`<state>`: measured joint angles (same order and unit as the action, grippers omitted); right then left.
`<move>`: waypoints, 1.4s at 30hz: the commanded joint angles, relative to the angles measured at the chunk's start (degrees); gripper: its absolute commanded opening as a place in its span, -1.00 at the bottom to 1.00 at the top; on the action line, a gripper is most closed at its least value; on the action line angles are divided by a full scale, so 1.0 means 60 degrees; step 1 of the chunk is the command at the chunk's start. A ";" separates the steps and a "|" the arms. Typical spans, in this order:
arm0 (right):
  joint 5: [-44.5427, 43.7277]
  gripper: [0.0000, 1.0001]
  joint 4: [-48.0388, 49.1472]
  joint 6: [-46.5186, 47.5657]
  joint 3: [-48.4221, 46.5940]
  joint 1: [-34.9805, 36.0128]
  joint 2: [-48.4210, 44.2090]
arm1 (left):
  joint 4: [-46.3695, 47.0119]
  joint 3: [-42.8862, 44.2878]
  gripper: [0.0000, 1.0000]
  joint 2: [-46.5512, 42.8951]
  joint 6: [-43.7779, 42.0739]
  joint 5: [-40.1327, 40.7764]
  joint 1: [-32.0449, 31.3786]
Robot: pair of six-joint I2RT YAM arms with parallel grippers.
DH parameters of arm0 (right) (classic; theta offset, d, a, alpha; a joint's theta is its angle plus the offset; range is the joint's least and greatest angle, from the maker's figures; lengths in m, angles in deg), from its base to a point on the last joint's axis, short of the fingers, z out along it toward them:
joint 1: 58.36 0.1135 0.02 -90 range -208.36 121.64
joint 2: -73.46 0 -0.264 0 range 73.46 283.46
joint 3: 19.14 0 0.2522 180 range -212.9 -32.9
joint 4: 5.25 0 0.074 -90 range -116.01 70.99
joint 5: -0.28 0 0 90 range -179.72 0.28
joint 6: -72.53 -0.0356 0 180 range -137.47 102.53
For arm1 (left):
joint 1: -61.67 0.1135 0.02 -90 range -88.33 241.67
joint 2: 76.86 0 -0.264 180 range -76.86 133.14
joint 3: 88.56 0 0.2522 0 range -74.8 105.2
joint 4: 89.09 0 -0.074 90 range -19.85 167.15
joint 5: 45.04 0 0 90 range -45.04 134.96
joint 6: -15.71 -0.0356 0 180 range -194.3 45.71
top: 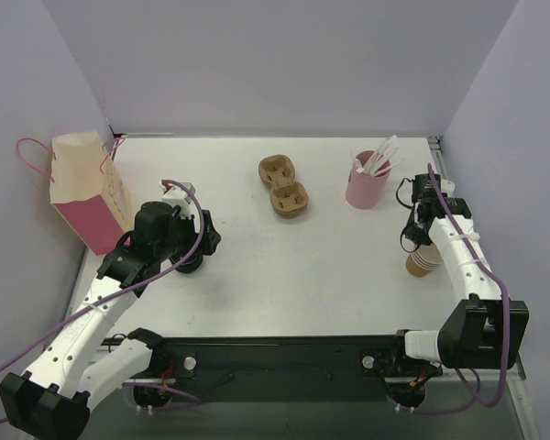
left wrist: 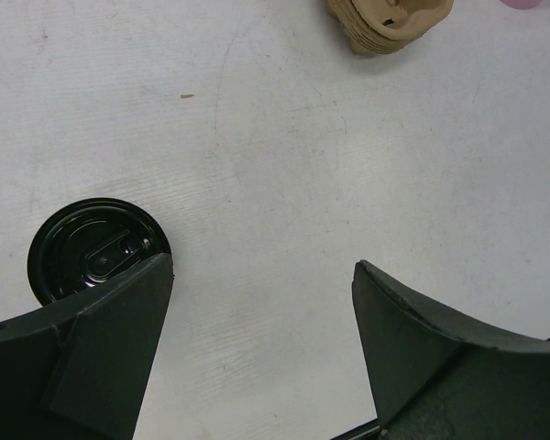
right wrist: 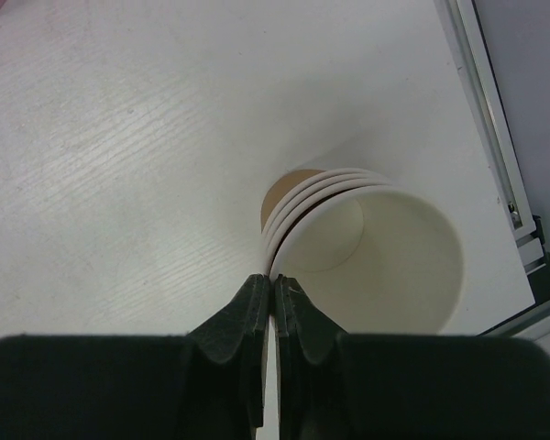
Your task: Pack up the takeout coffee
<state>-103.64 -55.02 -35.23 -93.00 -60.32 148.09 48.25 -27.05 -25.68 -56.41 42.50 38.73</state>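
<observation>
Right wrist: right gripper (right wrist: 273, 280) is pinching rim of stacked paper cups (right wrist: 385, 247); left gripper (left wrist: 263, 264) is hovering spread beside black lid (left wrist: 87, 246)

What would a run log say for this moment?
left fingers: open, by black lid | right fingers: shut at rim of cup stack | bag: upright, far left

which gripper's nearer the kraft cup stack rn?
Right. The right gripper is closed on the rim of the kraft cup stack; the left gripper hangs open across the table, beside a black lid.
</observation>
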 commanded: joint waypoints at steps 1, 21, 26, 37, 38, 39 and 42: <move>-0.0464 -1.00 -0.0341 0.0191 -0.0252 -0.0069 -0.0427 | 0.0452 0.0304 0.78 -0.0151 0.0080 -0.0088 -0.0044; -0.1385 -1.00 -0.1292 0.0543 -0.1014 0.0779 0.0408 | 0.0482 0.0319 0.77 -0.0034 0.0124 -0.0118 -0.0029; -0.1593 -0.99 -0.1674 0.0455 -0.1132 0.1219 0.0628 | 0.0452 0.0304 0.77 -0.0034 0.0124 -0.0118 -0.0029; -0.1212 -0.95 -0.1704 0.0411 -0.1132 0.1278 0.0540 | 0.0423 0.0304 0.77 -0.0033 0.0138 -0.0118 -0.0044; -0.1255 -0.95 -0.1689 0.0411 -0.1117 0.1278 0.0526 | 0.0438 0.0304 0.76 -0.0048 0.0138 -0.0132 -0.0030; -0.1285 -0.95 -0.1689 0.0440 -0.1102 0.1278 0.0525 | 0.0423 0.0304 0.77 -0.0034 0.0138 -0.0132 -0.0029; -0.2363 -0.95 -0.1878 0.0338 -0.1058 0.1467 0.0467 | 0.0438 0.0319 0.76 -0.0019 0.0138 -0.0132 -0.0029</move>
<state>-111.18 -63.04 -32.96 -98.64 -52.67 152.11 48.25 -27.05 -25.66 -55.86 42.50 38.73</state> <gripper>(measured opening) 0.061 0.883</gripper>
